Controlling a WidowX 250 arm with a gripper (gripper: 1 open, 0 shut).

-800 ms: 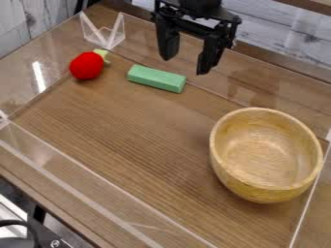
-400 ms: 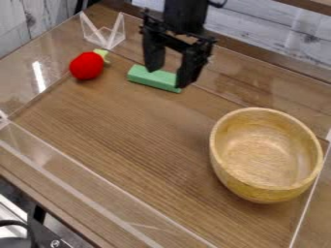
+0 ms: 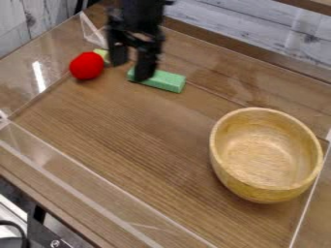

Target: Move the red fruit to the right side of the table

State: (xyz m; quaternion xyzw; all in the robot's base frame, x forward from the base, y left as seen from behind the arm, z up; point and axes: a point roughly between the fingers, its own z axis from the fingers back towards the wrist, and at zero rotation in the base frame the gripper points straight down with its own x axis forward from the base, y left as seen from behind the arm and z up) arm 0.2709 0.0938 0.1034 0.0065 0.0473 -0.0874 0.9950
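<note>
The red fruit [image 3: 87, 65], small and round with a light-green leafy top, lies on the brown wood-grain table [image 3: 142, 145] at its far left. My black gripper [image 3: 130, 62] hangs pointing down just right of the fruit, above the left end of a green block. Its two fingers stand apart with nothing between them, so it is open. A gap separates the nearest finger from the fruit.
A flat green rectangular block [image 3: 163, 81] lies right of the fruit, partly behind the gripper. A round light wooden bowl [image 3: 265, 153] sits at the right. Low clear acrylic walls [image 3: 77, 208] edge the table.
The gripper has travelled left across the back of the table, from above the block's right side to beside the fruit, and dropped lower. It stays open. Fruit, block and bowl have not moved.
</note>
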